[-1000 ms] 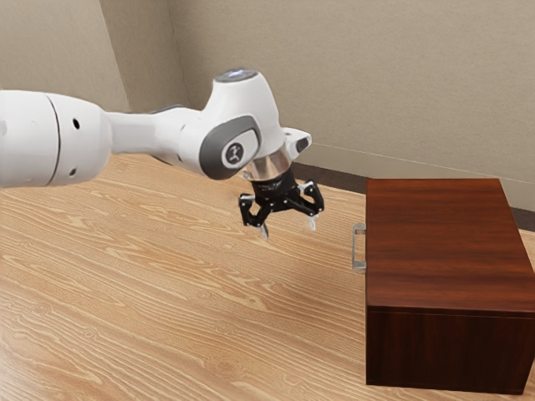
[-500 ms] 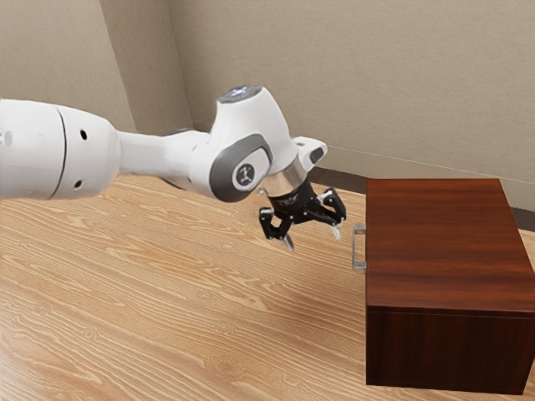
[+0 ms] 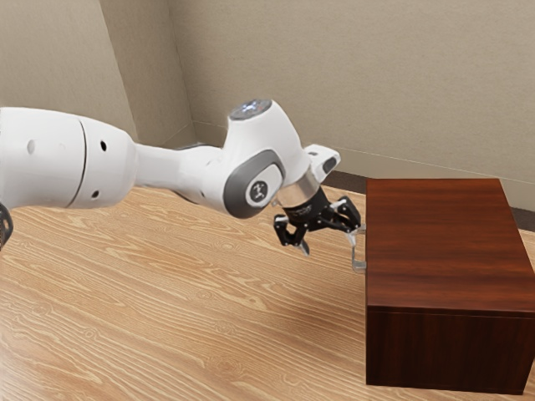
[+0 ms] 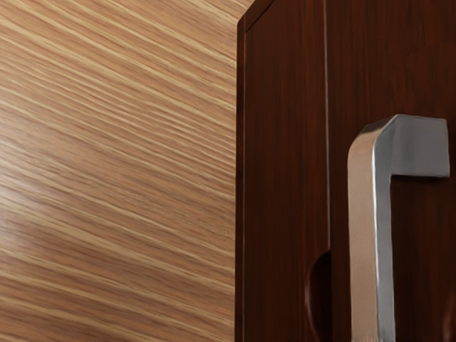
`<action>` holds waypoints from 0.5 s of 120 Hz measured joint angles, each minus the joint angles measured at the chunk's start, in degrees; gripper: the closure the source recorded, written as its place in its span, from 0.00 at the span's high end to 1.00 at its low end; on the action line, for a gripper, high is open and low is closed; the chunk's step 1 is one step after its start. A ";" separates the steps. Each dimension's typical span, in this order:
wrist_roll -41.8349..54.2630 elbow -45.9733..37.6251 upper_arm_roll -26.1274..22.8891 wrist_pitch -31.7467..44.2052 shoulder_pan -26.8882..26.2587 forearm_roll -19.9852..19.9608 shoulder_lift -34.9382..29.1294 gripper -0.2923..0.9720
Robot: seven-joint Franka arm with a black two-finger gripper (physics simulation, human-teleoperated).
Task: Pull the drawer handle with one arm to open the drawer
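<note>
**Claw open at the handle, drawer not yet pulled.**

The arm is spanning the surface from the exterior view's left. The claw is hovering at its end, fingers spread wide and holding nothing, probably so they can straddle the bar before closing. One fingertip is sitting at the handle; contact cannot be judged. The handle is a thin metal bar with bent ends, standing off the drawer front and facing the arm. In the wrist view its long axis is running parallel to the front's edge, but whether that is upright or level cannot be told. The dark wooden box is sitting toward the surface's far edge, at the exterior view's right. Its drawer is looking flush, so the pull likely goes back toward the arm.
</note>
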 joint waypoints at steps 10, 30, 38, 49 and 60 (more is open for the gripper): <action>0.17 0.01 0.00 0.64 -0.41 0.01 0.31 0.76; 0.45 0.02 0.00 1.39 -0.71 0.00 0.80 0.71; 0.52 0.02 0.00 1.56 -0.72 -0.03 0.83 0.69; 0.57 -0.08 0.00 1.69 -0.71 -0.11 0.82 0.65; 0.54 -0.25 0.00 1.60 -0.68 -0.11 0.76 0.63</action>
